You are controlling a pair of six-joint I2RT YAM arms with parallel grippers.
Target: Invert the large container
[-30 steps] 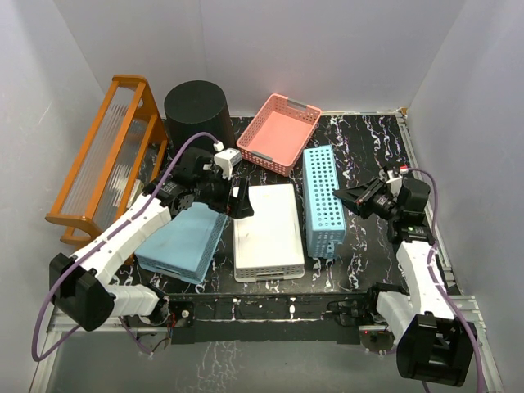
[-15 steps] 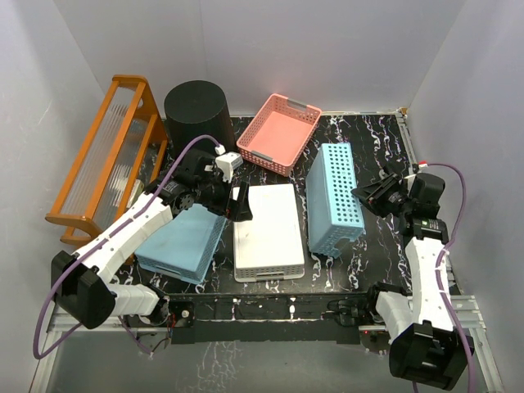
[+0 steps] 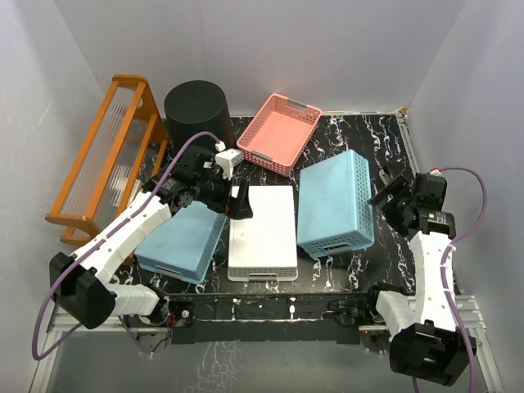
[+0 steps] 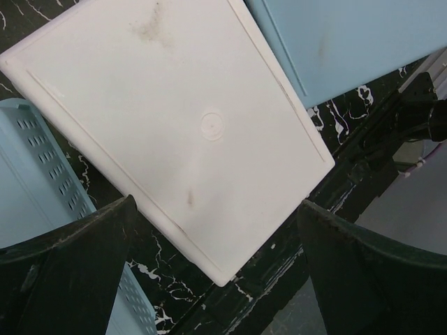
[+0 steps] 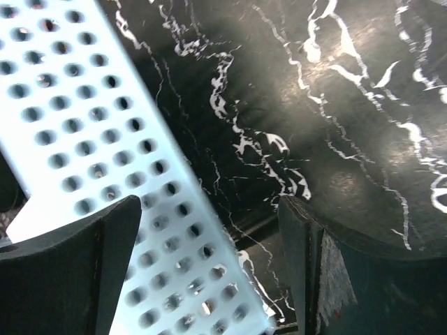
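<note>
The large container (image 3: 196,110), a tall black round bin, stands at the back left of the table beside the orange rack; its flat dark top faces up. Neither gripper touches it, and it does not show in the wrist views. My left gripper (image 3: 243,201) hangs open over the upturned white basket (image 3: 264,233), well in front of the bin. In the left wrist view the left gripper (image 4: 216,279) has the white basket's bottom (image 4: 181,125) below it. My right gripper (image 3: 385,195) stands open at the right edge of the light blue basket (image 3: 334,205), whose perforated wall (image 5: 91,139) fills the right wrist view beside the right gripper (image 5: 209,272).
An orange rack (image 3: 106,155) leans along the left wall. A pink basket (image 3: 278,131) sits at the back middle, open side up. Another blue basket (image 3: 182,241) lies bottom up at the front left. The black marbled table (image 3: 381,139) shows bare at the back right.
The light blue basket tipped from standing on its long side toward lying flat, bottom up. My right gripper opened, let it go and drew back to the right. The left arm barely moved.
</note>
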